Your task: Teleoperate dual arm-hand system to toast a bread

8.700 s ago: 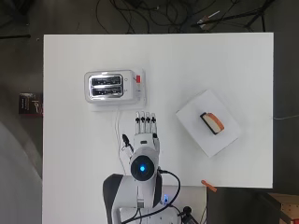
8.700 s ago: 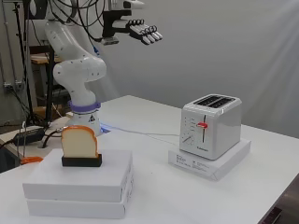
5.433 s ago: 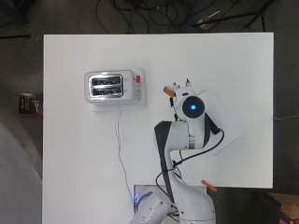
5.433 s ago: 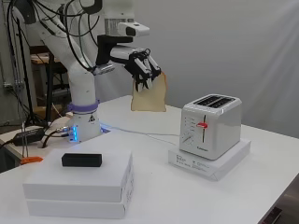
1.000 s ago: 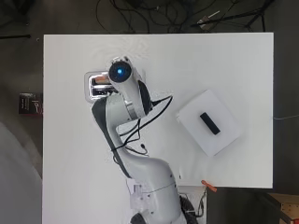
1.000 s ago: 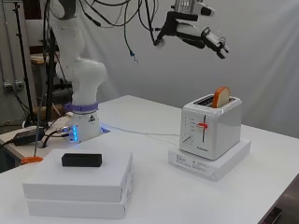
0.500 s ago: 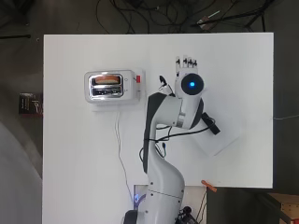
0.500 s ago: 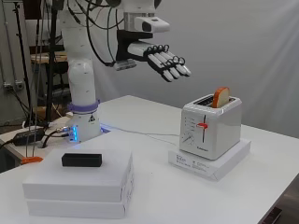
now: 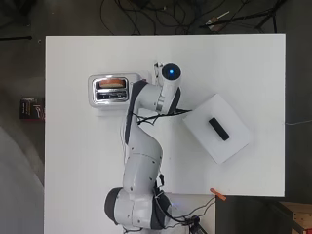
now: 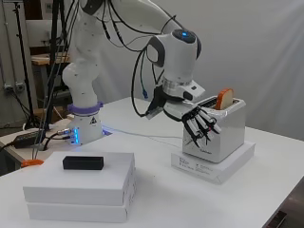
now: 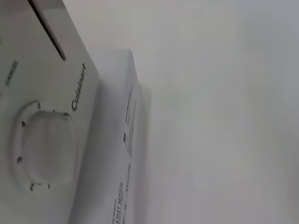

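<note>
Up top, boxy glossy toaster (image 10: pixel 219 129)

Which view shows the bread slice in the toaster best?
The side view: the bread slice stands up out of the toaster, behind the hand. The overhead view shows only its top edge in one slot. The wrist view shows only the toaster's front.

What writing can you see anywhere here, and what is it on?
Toaster front, beside the dial: a brand word, which I do not read out.
Round the dial: small marks, too blurred to read.
Toaster front, at the picture's edge: a small word, blurred.
White box under the toaster: lines of small print along its side, too blurred to read.
Nothing else shows readable text.
</note>
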Controlling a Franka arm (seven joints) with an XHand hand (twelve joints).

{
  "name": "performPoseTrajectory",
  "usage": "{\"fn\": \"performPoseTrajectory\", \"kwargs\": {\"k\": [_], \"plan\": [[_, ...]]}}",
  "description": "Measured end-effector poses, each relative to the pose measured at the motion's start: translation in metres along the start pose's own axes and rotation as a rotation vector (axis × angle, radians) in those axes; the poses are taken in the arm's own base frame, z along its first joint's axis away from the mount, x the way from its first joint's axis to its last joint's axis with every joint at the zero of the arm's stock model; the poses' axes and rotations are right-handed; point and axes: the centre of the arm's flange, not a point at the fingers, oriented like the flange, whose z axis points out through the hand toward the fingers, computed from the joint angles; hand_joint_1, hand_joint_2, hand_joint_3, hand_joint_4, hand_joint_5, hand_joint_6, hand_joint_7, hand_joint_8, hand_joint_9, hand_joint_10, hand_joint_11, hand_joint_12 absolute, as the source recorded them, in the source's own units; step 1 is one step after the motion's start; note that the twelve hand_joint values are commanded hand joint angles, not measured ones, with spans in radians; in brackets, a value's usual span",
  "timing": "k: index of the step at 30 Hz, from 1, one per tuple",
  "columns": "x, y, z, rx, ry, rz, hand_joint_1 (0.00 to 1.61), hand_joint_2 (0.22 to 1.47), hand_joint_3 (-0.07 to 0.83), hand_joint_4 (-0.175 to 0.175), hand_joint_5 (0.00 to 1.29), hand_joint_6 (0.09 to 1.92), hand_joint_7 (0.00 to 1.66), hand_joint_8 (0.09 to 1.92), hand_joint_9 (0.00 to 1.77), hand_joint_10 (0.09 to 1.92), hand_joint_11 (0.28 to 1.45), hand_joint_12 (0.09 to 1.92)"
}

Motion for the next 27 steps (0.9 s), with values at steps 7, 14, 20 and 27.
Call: {"fn": "performPoseTrajectory", "kwargs": {"k": [7, 14, 20, 27], "plan": [[0.006, 0.007, 0.017, 0.024, -0.014, -0.011, 0.0, 1.15, 0.002, -0.038, 0.33, 0.09, 0.58, 0.09, 1.11, 0.09, 0.62, 0.76], [0.014, 0.021, 0.045, 0.057, -0.03, -0.005, 0.07, 1.14, -0.001, -0.048, 0.25, 0.09, 1.05, 0.09, 0.94, 1.18, 0.57, 1.58], [0.005, 0.041, 0.086, 0.155, -0.064, 0.032, 0.18, 1.16, 0.001, -0.03, 0.33, 0.09, 1.03, 0.09, 0.98, 0.69, 0.56, 1.02], [0.012, 0.038, 0.098, 0.183, -0.113, 0.063, 0.09, 1.23, 0.001, -0.026, 0.28, 0.09, 0.83, 0.46, 0.91, 0.76, 0.57, 0.89]]}}
